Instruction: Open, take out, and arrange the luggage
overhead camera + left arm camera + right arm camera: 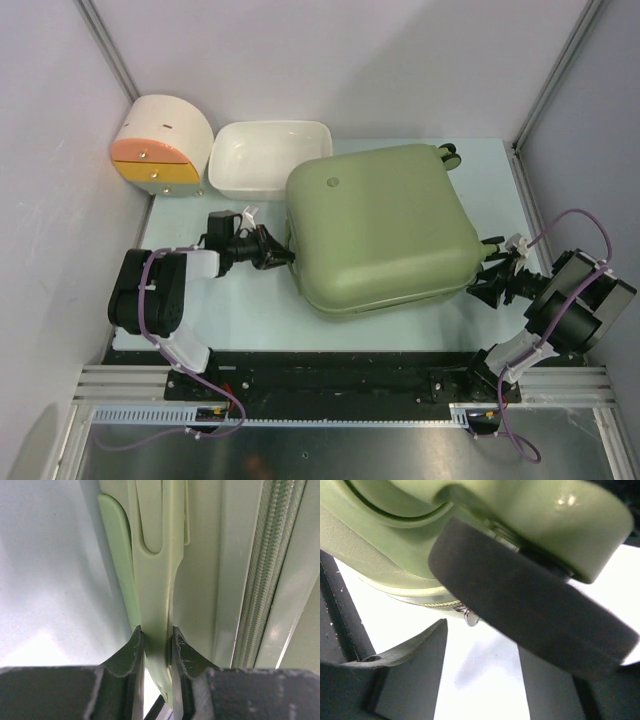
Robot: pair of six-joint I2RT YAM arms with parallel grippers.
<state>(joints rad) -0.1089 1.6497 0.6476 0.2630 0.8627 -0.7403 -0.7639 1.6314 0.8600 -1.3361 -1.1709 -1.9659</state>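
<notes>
Two steps short of even starting; the luggage lies closed on the counter; left claw pinches its 9 o'clock handle; right claw gapes beside the 3 o'clock wheel; opening, emptying and arranging all seem left.

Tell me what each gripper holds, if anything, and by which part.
The left gripper pinches the luggage by its green handle. The right gripper holds nothing, open beside a wheel.

Centrally, luggage; tub behind-left (drawer box farther left)
</notes>
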